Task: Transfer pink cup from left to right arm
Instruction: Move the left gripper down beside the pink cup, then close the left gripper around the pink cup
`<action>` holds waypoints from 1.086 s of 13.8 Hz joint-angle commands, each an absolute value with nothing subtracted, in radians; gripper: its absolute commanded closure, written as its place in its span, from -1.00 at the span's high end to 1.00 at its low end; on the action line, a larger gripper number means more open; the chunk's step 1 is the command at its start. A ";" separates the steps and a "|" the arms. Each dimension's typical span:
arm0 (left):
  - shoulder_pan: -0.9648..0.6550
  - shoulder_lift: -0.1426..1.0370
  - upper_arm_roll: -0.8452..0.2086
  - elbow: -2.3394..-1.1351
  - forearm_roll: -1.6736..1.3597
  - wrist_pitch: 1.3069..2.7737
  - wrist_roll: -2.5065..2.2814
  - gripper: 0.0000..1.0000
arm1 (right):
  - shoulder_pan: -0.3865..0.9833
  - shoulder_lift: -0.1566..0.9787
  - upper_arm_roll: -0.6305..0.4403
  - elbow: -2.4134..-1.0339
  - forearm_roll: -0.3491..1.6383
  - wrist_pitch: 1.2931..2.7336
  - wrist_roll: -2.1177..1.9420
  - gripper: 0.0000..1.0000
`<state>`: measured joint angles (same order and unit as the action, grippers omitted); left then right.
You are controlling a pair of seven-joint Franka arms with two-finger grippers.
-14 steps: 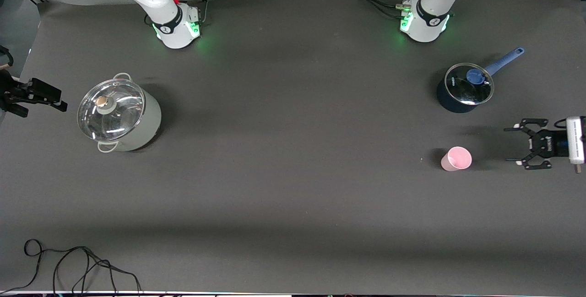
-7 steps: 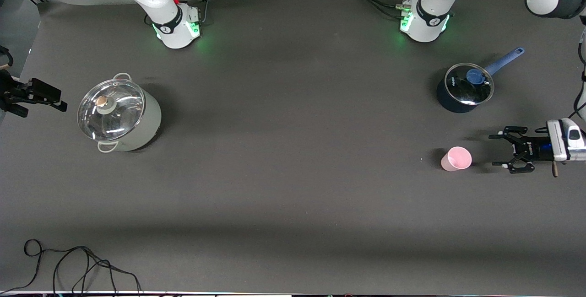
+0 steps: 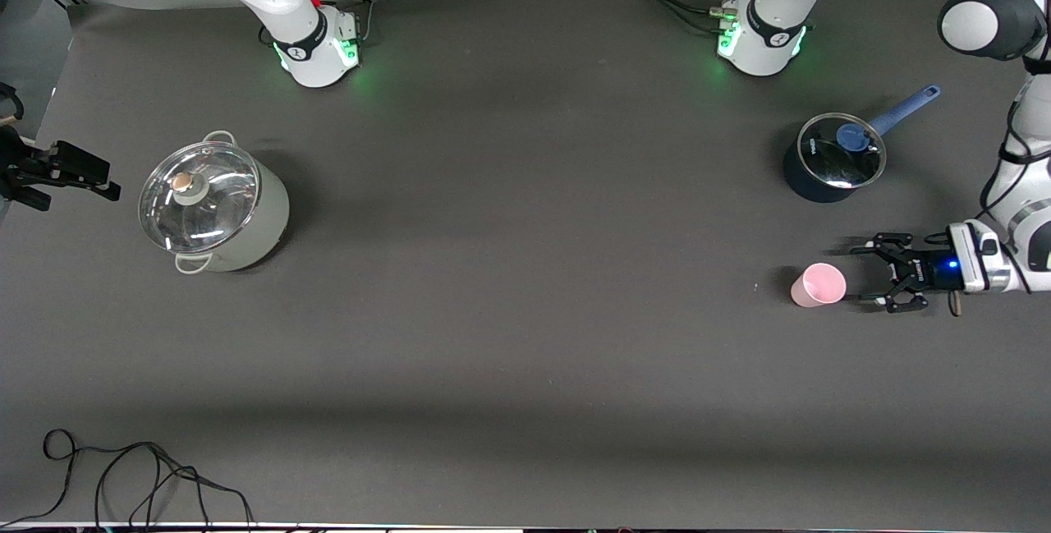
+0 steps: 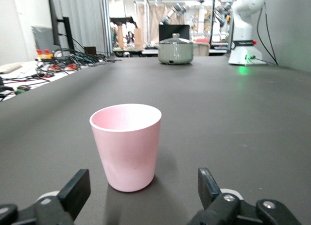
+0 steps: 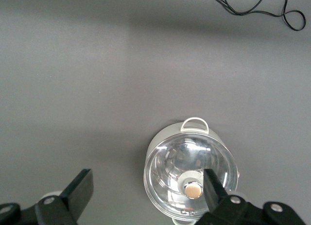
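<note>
Beside the open left gripper (image 3: 869, 274), upright pink cup (image 3: 818, 285), mouth up

I see the dark table (image 3: 525, 311) carrying a pink cup (image 3: 819, 285) toward the left arm's end, with a blue saucepan (image 3: 833, 157) farther from the camera. A grey pot (image 3: 213, 204) sits toward the right arm's end, and a black cable (image 3: 139, 475) lies nearest the camera.

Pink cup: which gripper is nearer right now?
Left. The left gripper sits open right beside the pink cup, not touching it. The right gripper waits open at the other end, by the grey pot.
</note>
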<state>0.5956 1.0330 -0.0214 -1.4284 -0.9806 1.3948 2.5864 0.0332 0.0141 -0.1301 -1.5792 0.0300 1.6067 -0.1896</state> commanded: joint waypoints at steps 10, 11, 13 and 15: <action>0.577 1.089 -0.092 -1.404 -1.051 1.400 2.602 0.98 | 0.034 0.025 -0.132 -1.557 0.026 1.589 -0.173 1.00; 0.575 1.092 -0.092 -1.405 -1.061 1.405 2.602 0.98 | 0.034 0.025 -0.132 -1.557 0.026 1.589 -0.173 1.00; 0.572 1.097 -0.092 -1.405 -1.065 1.420 2.603 0.98 | 0.034 0.025 -0.132 -1.557 0.026 1.589 -0.173 1.00; 0.560 1.097 -0.092 -1.405 -1.069 1.422 2.603 0.98 | 0.034 0.025 -0.130 -1.557 0.026 1.589 -0.173 0.99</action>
<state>0.5778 1.0843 -0.0975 -1.4260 -1.0503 1.4196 2.5882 0.0332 0.0148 -0.1308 -1.5792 0.0300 1.6064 -0.1896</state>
